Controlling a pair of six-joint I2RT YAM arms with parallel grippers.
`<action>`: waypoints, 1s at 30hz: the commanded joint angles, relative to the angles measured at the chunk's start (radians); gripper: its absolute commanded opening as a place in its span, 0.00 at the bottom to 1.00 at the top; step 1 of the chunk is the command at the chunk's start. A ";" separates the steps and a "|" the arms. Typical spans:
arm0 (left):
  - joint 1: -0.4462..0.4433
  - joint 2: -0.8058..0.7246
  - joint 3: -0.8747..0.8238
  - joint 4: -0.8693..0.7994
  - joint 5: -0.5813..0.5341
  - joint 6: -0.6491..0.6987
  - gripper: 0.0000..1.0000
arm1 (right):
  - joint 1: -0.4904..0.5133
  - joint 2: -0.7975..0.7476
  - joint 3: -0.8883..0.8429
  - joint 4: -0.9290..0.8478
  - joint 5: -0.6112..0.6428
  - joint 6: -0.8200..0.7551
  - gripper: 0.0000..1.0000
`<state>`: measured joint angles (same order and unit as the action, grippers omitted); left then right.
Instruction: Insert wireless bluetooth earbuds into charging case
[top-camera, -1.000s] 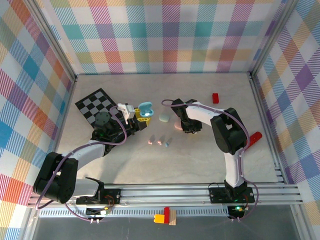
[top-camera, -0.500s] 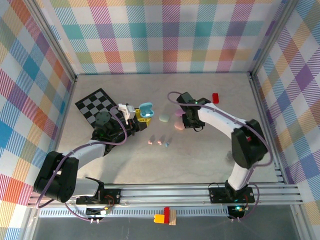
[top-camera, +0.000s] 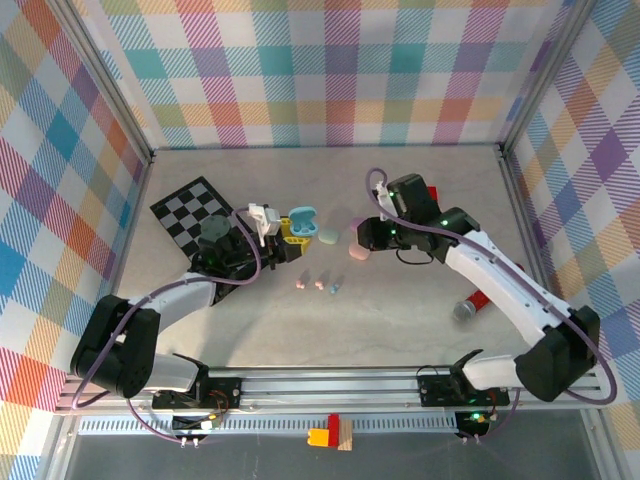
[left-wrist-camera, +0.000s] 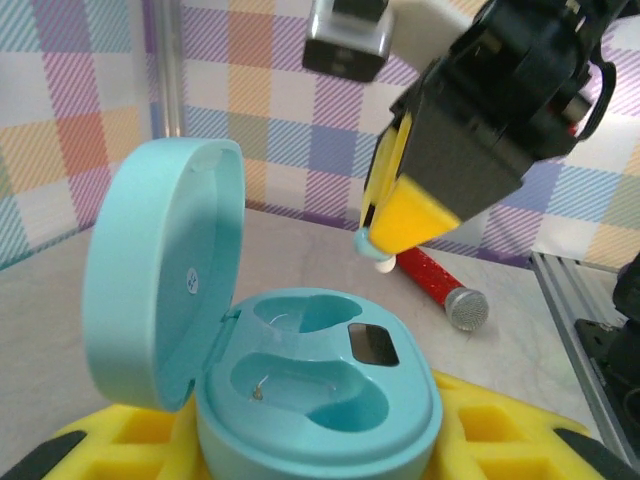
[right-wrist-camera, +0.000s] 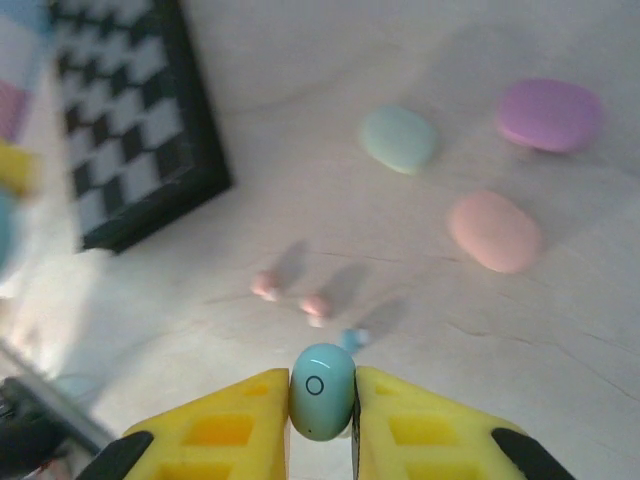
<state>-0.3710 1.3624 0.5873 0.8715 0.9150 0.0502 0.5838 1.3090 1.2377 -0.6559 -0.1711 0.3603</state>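
Top external: my left gripper (top-camera: 288, 232) is clamped on the open teal charging case (top-camera: 303, 217). My right gripper (top-camera: 364, 235) hangs off to its right, the pink case (top-camera: 358, 251) just under it and three loose earbuds (top-camera: 320, 284) on the table (top-camera: 400, 320), nearer the bases than either jaw. Left wrist: the teal charging case sits lid-up between my yellow fingers (left-wrist-camera: 490, 435), with my right gripper above and beyond it. Right wrist: my right jaws are pinched narrow on a mint earbud (right-wrist-camera: 322, 390), with the loose earbuds just past the fingertips and the pink case farther out.
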 joint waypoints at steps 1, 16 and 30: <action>-0.023 0.005 0.042 -0.038 0.043 0.045 0.38 | 0.010 -0.035 0.000 0.078 -0.195 -0.060 0.21; -0.066 0.027 0.077 -0.062 0.133 0.050 0.38 | 0.062 0.026 0.087 0.175 -0.346 -0.084 0.21; -0.080 0.024 0.068 0.011 0.140 -0.004 0.37 | 0.062 0.085 0.102 0.121 -0.306 -0.118 0.20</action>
<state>-0.4438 1.3933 0.6388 0.8196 1.0222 0.0658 0.6418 1.3804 1.3056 -0.5182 -0.4835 0.2726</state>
